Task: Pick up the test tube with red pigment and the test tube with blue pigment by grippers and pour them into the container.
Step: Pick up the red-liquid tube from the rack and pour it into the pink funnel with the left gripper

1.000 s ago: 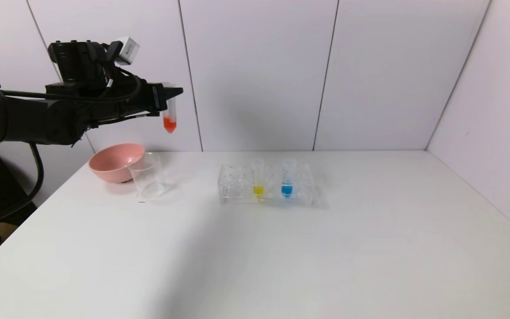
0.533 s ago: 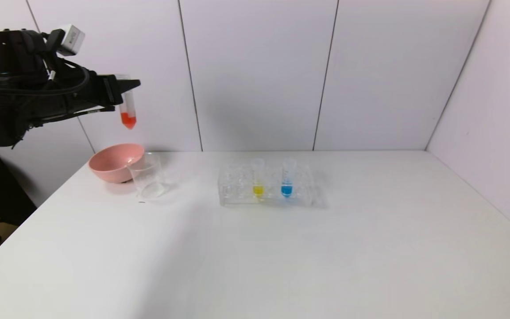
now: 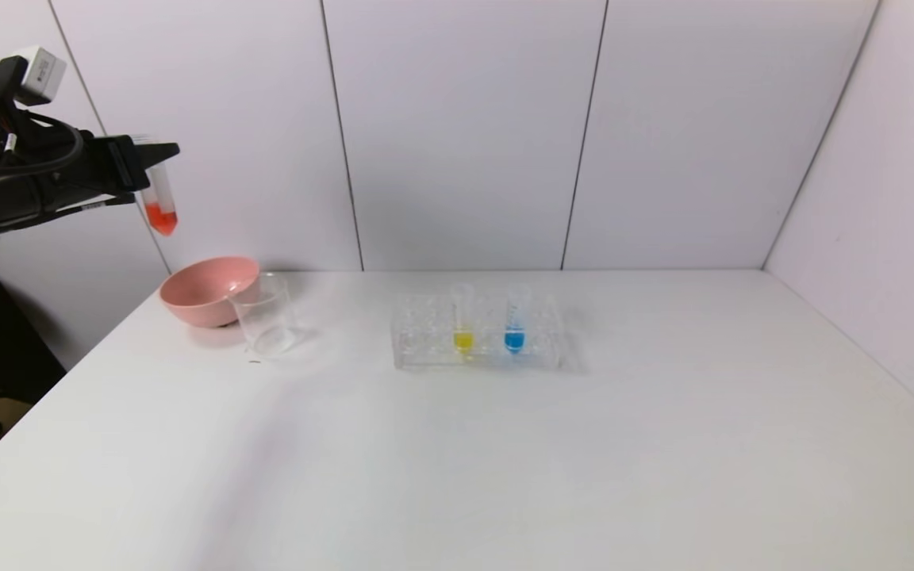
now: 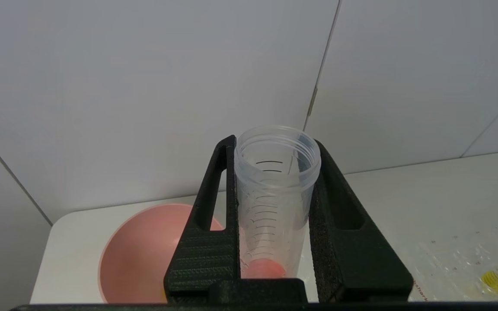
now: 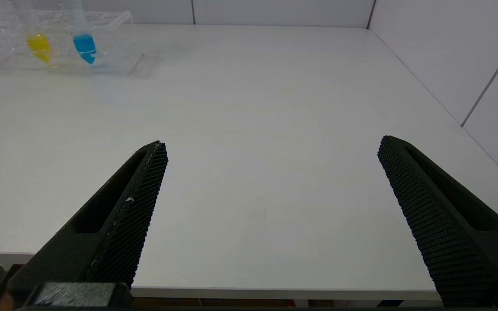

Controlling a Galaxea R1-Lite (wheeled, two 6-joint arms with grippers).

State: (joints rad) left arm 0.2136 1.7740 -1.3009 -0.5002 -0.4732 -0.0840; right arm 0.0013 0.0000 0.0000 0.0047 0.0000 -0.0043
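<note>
Left gripper clamps the red-pigment tube, arm cut off.

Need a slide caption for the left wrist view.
Left gripper clamps the upright red-pigment test tube above the pink bowl.

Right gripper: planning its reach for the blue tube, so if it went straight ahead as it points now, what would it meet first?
The right gripper, open, points across bare table; the way looks free. The rack lies off to one side, though depth is unclear.
</note>
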